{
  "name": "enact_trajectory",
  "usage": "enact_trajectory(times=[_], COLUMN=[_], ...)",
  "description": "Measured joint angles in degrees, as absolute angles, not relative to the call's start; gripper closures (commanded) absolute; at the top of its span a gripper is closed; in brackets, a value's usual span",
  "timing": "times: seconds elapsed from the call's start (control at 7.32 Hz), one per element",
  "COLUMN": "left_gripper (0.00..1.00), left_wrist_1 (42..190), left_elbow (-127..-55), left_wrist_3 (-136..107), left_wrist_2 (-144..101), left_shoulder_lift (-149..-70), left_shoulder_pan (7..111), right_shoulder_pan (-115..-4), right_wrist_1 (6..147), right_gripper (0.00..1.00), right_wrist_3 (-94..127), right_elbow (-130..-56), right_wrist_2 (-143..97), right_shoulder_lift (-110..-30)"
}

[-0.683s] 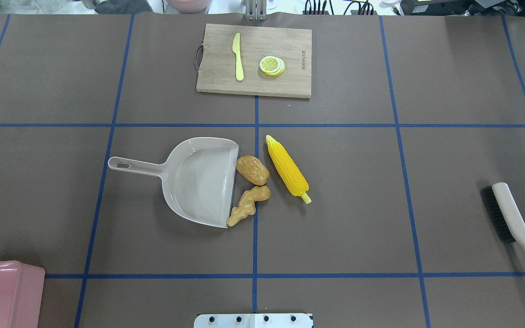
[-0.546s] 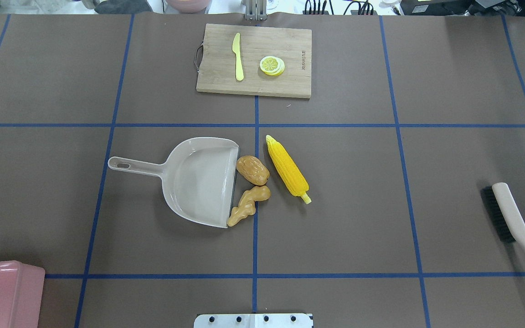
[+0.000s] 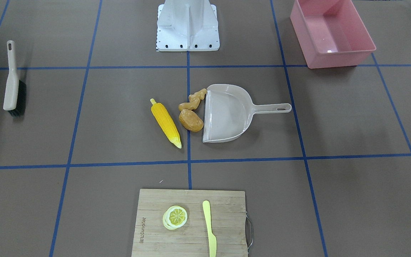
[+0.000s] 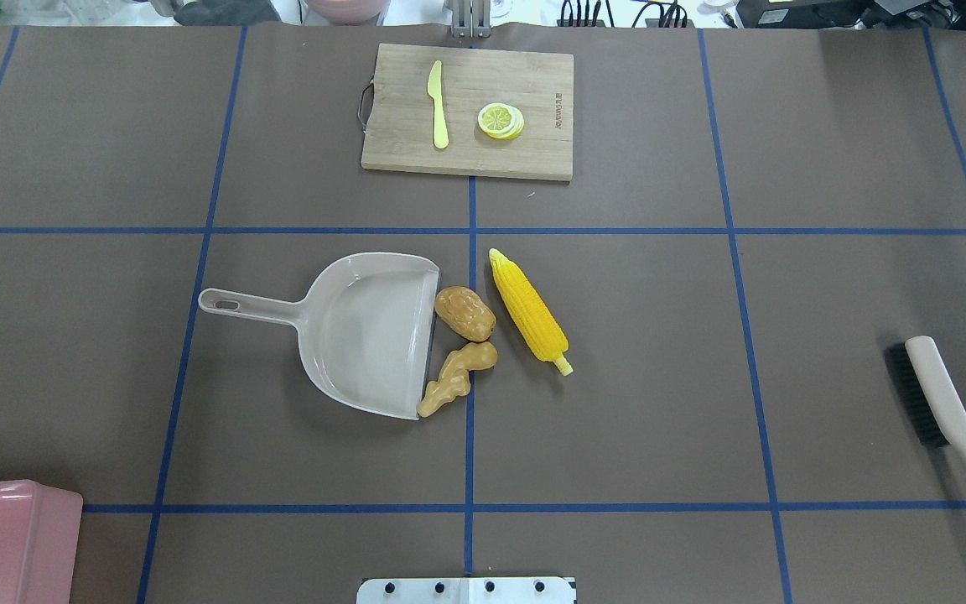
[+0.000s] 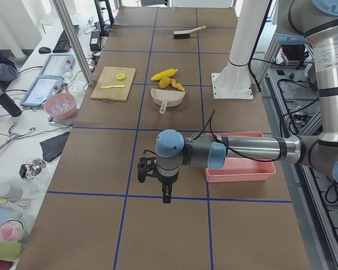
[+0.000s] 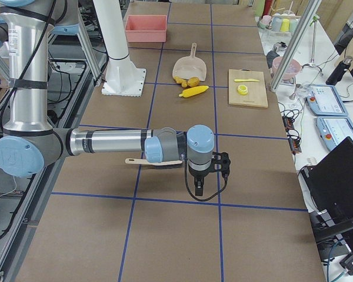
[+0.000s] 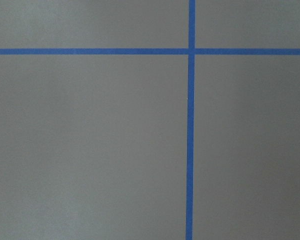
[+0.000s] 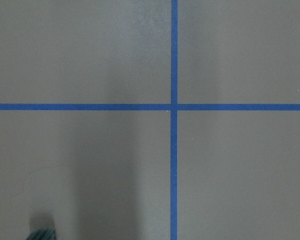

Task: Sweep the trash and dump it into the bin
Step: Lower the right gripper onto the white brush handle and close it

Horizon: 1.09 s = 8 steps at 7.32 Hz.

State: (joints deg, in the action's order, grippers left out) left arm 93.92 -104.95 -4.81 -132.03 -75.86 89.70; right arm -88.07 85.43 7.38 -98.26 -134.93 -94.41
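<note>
Nothing has shifted since the earlier overhead pictures: nearest the robot, at its left, sits the pink bin [image 3: 328, 60]; mid-table the potato [image 4: 464, 314] and ginger root [image 4: 454, 379] lie at the dustpan's [image 4: 366, 335] open lip, the corn cob [image 4: 529, 315] just beside them, the brush [image 4: 944, 411] well off right; farthest is the cutting board [image 4: 525, 75]. The table [image 4: 701, 377] is brown paper gridded with blue tape [image 4: 470, 470], with cluttered benches [image 5: 22, 112] beyond it. Only the side views show the left gripper [image 5: 166, 198] and right gripper [image 6: 199, 191], hanging over the table's ends; I cannot tell whether they are spread or closed.
</note>
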Motion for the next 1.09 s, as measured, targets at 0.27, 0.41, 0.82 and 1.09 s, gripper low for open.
enact_trajectory(times=[0.27, 0.41, 0.82, 1.09], left_gripper=[0.02, 0.02, 0.02, 0.02], left_wrist_1=[94.0, 94.0, 94.0, 94.0], left_elbow=[-104.5, -104.6, -104.7, -104.9], left_wrist_3=[-4.8, -4.8, -4.8, -4.8], left_wrist_2=[-131.5, -130.7, -128.6, -128.1], left_shoulder_lift=[-75.9, -75.9, -75.8, -75.8], left_shoulder_pan=[89.7, 89.7, 89.9, 89.9], right_shoulder_pan=[-88.1, -88.1, -88.1, -88.1], right_wrist_1=[85.4, 85.5, 85.4, 86.0], right_gripper=[0.0, 0.0, 0.0, 0.0], right_wrist_3=[7.4, 7.4, 7.3, 8.1], right_elbow=[-98.6, -98.7, -99.2, -102.2], right_wrist_2=[-134.9, -134.7, -134.6, -134.9], right_shoulder_lift=[-94.5, -94.5, -94.6, -95.5])
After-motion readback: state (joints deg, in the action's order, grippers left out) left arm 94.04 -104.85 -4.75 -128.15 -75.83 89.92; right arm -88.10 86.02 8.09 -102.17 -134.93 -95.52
